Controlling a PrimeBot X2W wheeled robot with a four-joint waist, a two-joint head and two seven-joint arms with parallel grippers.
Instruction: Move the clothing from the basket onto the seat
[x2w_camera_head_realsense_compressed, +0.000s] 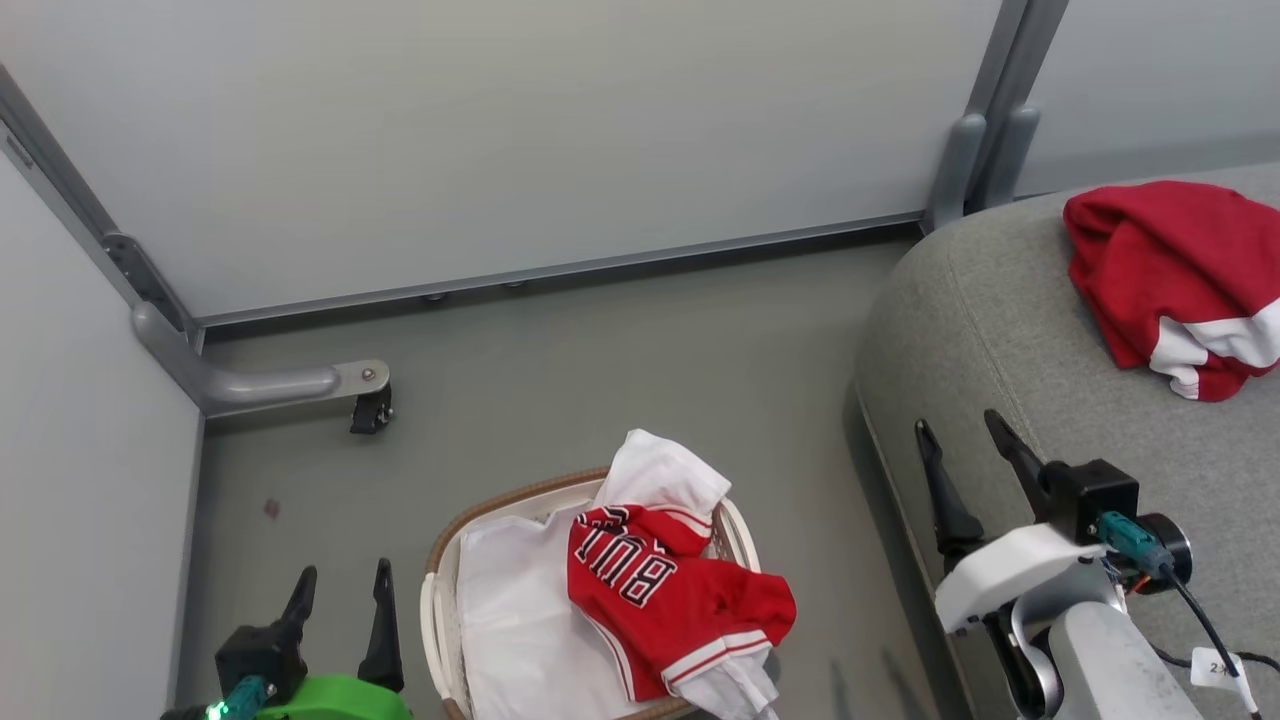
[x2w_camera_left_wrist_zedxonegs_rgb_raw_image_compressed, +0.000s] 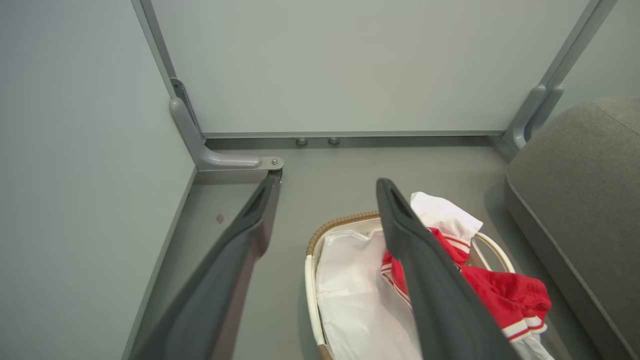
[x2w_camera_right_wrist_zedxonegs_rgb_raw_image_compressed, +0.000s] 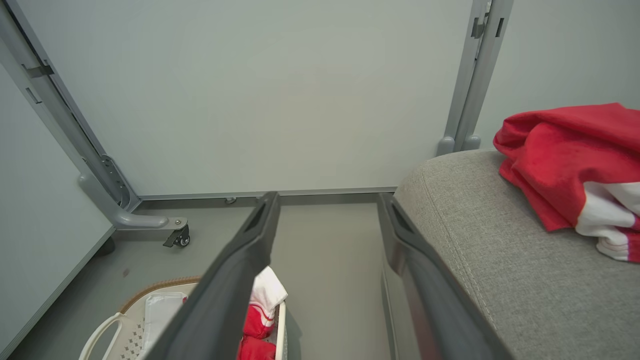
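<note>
- Two red garments in the head view. The basket jersey (x2w_camera_head_realsense_compressed: 670, 600) is draped over the right rim of the basket (x2w_camera_head_realsense_compressed: 440, 560), with one end spilling outside toward the floor. The seat jersey (x2w_camera_head_realsense_compressed: 1170, 270) is heaped on the seat (x2w_camera_head_realsense_compressed: 1000, 330), far right.
- A white liner (x2w_camera_head_realsense_compressed: 510, 620) fills the basket's left half.
- The left hand (x2w_camera_head_realsense_compressed: 345, 580) is near left, beside the basket, fingers apart with nothing in them. The right hand (x2w_camera_head_realsense_compressed: 960, 425) is over the seat's near edge, fingers apart, empty.
- Left wrist view: the left hand (x2w_camera_left_wrist_zedxonegs_rgb_raw_image_compressed: 327, 182) is spread wide and empty. One finger crosses in front of the basket jersey (x2w_camera_left_wrist_zedxonegs_rgb_raw_image_compressed: 505, 295); contact cannot be told. The liner (x2w_camera_left_wrist_zedxonegs_rgb_raw_image_compressed: 350, 300) lies left of the jersey.
- Right wrist view: the right hand (x2w_camera_right_wrist_zedxonegs_rgb_raw_image_compressed: 327, 197) is wide open at the seat's rounded edge. The seat jersey (x2w_camera_right_wrist_zedxonegs_rgb_raw_image_compressed: 560, 160) is well apart to its right.
- Handling, my judgement: a light, limp, slick knit that will sag and trail. The best hold looks like the raised red fold by the lettering, clear of the liner, which could lift with it.
</note>
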